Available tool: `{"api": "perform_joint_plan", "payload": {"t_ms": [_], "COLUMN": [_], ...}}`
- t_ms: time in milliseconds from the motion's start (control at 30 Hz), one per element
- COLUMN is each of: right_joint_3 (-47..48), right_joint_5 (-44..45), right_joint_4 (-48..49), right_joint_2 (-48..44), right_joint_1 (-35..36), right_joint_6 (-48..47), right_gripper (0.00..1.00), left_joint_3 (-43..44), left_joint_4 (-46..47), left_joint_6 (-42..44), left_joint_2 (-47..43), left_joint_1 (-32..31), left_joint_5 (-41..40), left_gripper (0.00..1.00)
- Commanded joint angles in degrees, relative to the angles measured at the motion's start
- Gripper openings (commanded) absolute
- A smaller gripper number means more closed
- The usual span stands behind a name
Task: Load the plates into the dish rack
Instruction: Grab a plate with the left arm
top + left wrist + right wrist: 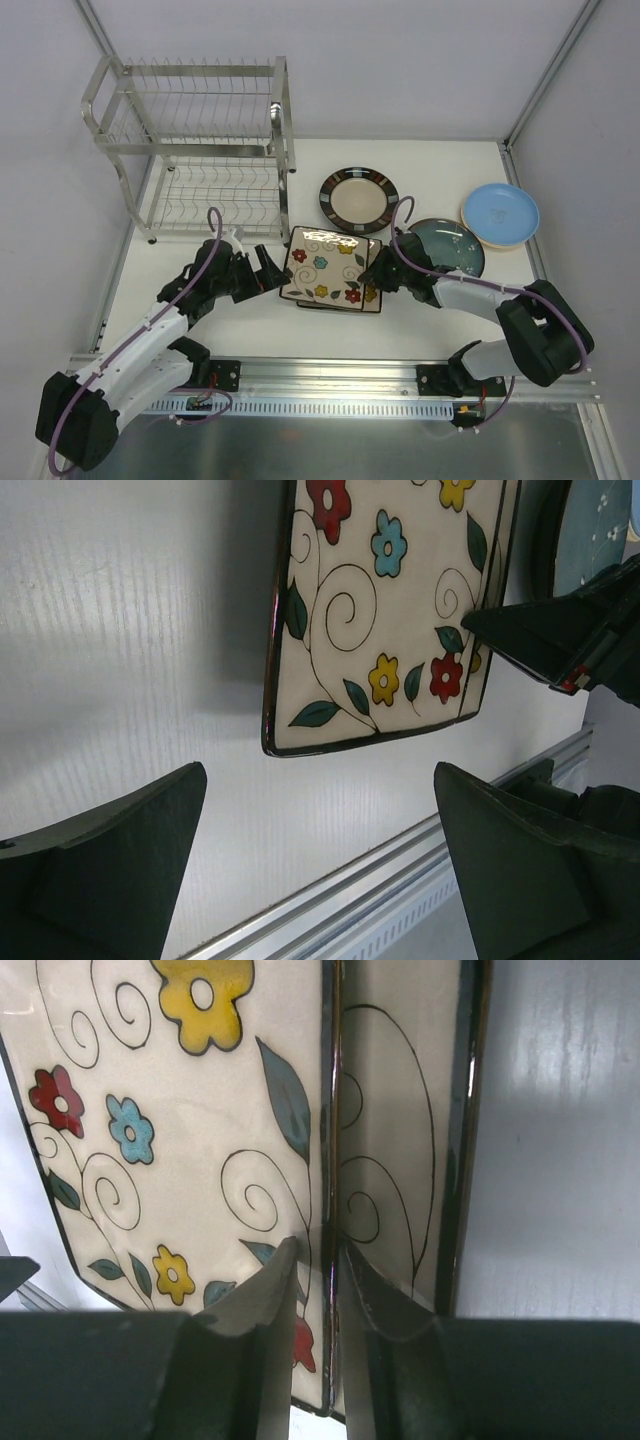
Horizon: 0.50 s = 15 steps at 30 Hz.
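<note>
Dish rack [200, 148] stands at the far left corner of the white table [250, 330], two tiers, upright. All the plates lie flat on the table, outside the rack. Two square floral plates are stacked mid-table, just right of the rack's near corner: top square plate [325, 262] sits slightly skewed on the lower square plate [400, 1140], whose dark edge shows past it on the right-arm side. Round dark-rimmed plate [359, 198] lies beyond the stack, apart from it. Teal plate [455, 245] lies to the right, partly covered by the right arm, with the light blue plate [500, 214] just beside it at the table's right edge. Left gripper [268, 268] hovers at the stack's left edge, jaws spread as wide as they go, nothing between them but bare table (its wrist view shows the top plate's near corner ahead, clear of both fingers). Right gripper [318, 1250] is at the stack's opposite edge, jaws narrow and set astride the dark rim of the top square plate, one finger over its flowered face, the other on the outer side above the lower plate. A thin strip of cream shows between the inner finger and the rim. I cannot tell whether the pinch has actually landed. Both square plates look flat, neither raised. Metal rail [330, 375] runs along the near edge between the arm bases.
</note>
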Motion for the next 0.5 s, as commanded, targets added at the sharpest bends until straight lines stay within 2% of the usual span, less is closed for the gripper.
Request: {"api": "perform_joint_plan", "payload": {"t_ms": [0,367,467], "right_joint_3": [-1.57,-3.50,-3.94], "right_joint_5": [3.72,4.59,4.59], "right_joint_4": [-8.38,-15.07,-16.48], "right_joint_2": [4.91,5.00,5.00], "right_joint_1": [0.44,0.44,0.35], "right_joint_6": [-4.98,-5.69,-6.13], "right_gripper": [0.01,0.01,0.01], "left_joint_3": [-1.37,0.48,0.48], "left_joint_4": [7.73,12.84,16.70], "left_joint_6": [-3.03,-1.01,-1.45], "left_joint_2": [3.31,12.38,15.80], "left_joint_1": [-0.92,-1.09,-1.18], "left_joint_5": [-2.41,-1.72,-0.49], "left_gripper": [0.99,0.99,0.99]}}
